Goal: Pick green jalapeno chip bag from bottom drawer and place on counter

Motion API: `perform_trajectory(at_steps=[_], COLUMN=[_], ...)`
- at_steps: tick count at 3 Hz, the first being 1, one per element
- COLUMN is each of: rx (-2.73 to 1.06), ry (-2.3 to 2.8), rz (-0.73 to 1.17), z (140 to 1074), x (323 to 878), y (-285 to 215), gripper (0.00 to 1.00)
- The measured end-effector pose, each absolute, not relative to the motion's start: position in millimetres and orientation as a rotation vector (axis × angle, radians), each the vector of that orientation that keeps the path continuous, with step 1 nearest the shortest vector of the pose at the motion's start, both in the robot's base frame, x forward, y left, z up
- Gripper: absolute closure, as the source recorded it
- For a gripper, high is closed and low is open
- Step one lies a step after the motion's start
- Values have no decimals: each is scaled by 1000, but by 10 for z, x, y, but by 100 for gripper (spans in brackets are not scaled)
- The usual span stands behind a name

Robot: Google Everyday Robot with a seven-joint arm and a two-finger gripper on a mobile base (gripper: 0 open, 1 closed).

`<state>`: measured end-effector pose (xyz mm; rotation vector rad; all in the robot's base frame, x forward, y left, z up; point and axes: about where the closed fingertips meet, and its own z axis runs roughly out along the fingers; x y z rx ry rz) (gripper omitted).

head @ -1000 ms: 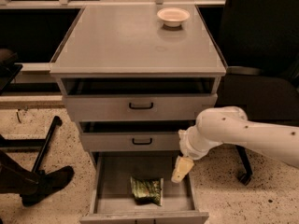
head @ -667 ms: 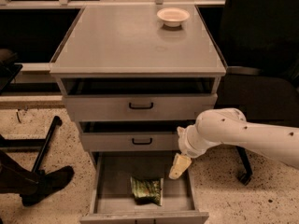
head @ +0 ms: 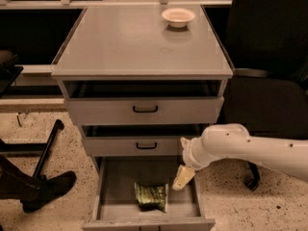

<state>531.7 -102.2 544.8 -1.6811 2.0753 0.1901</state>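
Presently, step: reach into the drawer for the bag, judged from the task; no grasp made yet.
Claw [head: 183,177]: hangs low over the right side of the drawer [head: 118,184], tilted down and to the left, just beside the bag [head: 151,197] on its upper right.
Claw state: two pale fingers, spread wide open; nothing seen in it.
Bag: lies crumpled on the drawer floor, near the front, a little right of middle.
Why drawer out: it is pulled well forward of the two upper drawers, which leaves its floor reachable from above.
Why arm [head: 250,148] so: it comes in from the right below the middle drawer [head: 139,146] front and bends down at the wrist, probably to drop onto the bag from above.
Bench [head: 139,47]: cabinet top, the goal. The bowl [head: 178,17] sits at the far right, so the near half looks the likelier spot.
Contact: claw and bag look apart, but the gap is hard to judge from this angle.
Cut off: arm by the right edge, drawer front lip by the bottom edge; robot base not in view.
Hidden: insides of the top drawer [head: 144,110] and the middle drawer, dark gaps only.
Unclear: bag print.
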Motion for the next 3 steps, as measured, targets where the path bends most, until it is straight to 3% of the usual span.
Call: perform_trajectory(at_steps=[3], rx=[-1582], ry=[1968], rz=[408], z=[3536], x=[5292], y=[-584], gripper=[0])
